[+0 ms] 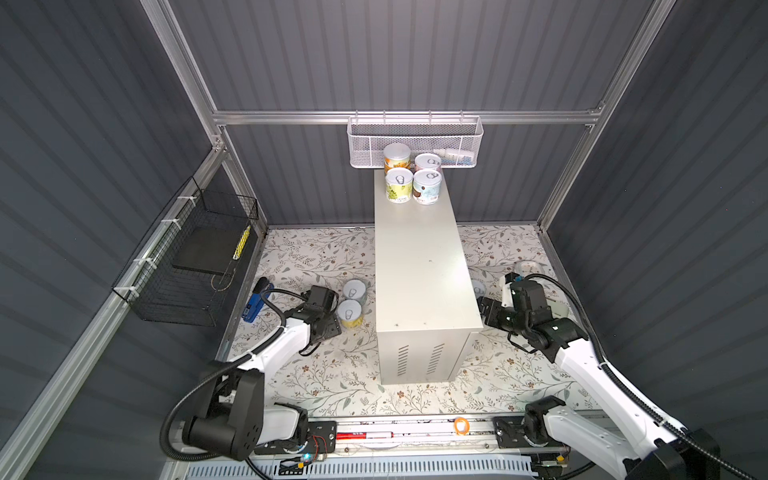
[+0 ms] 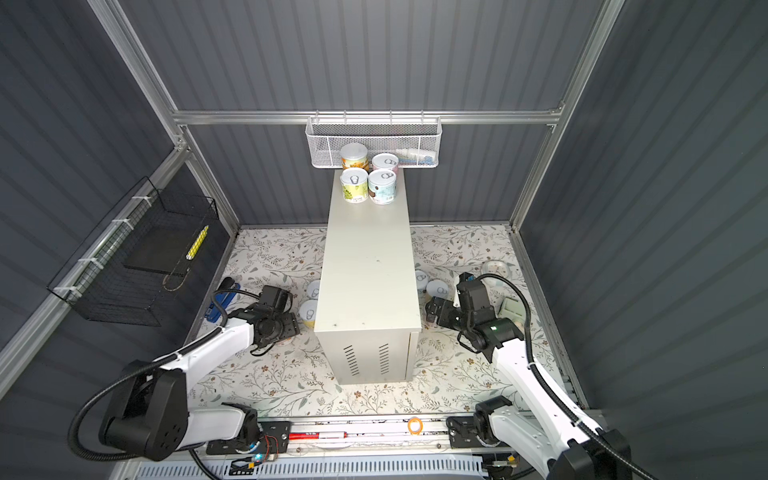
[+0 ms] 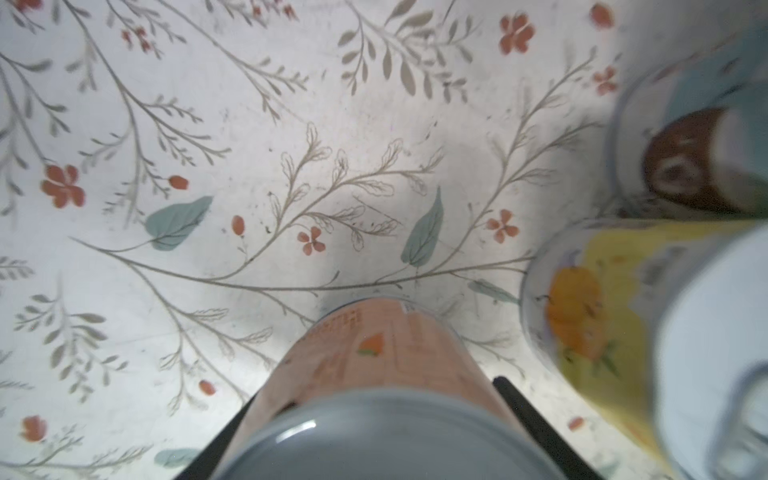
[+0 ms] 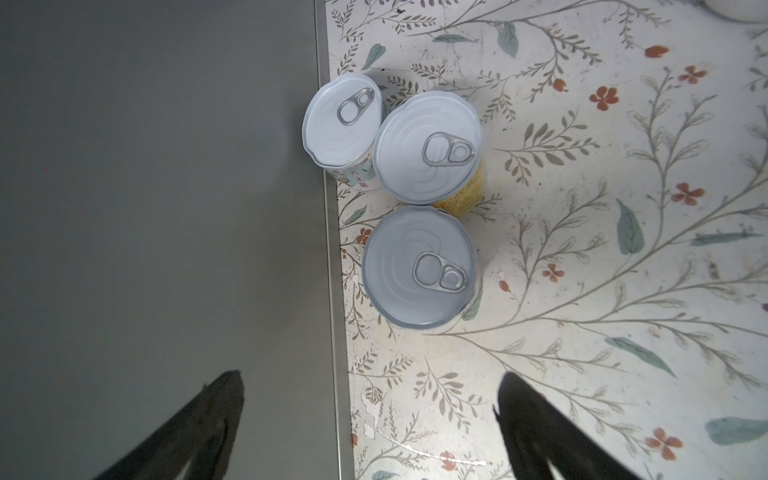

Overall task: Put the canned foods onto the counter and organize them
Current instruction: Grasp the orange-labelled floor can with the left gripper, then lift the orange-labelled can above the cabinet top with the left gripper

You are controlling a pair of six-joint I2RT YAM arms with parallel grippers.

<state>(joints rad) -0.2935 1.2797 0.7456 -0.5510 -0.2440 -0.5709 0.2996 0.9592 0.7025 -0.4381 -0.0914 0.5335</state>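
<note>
the left gripper has its black fingers closed against the sides of an upright pink tin over the floral surface; whether its base rests there cannot be told. a yellow tin stands just beside it and a teal tin beyond, both close to the long side of the counter; the surface on the pink tin's other side lies open. the right gripper is spread wide and holds nothing, the counter's long edge running between its fingers. three tins cluster ahead of it against that edge. four tins crowd the counter's far end under the white mesh basket; the rest of the top is bare.
</note>
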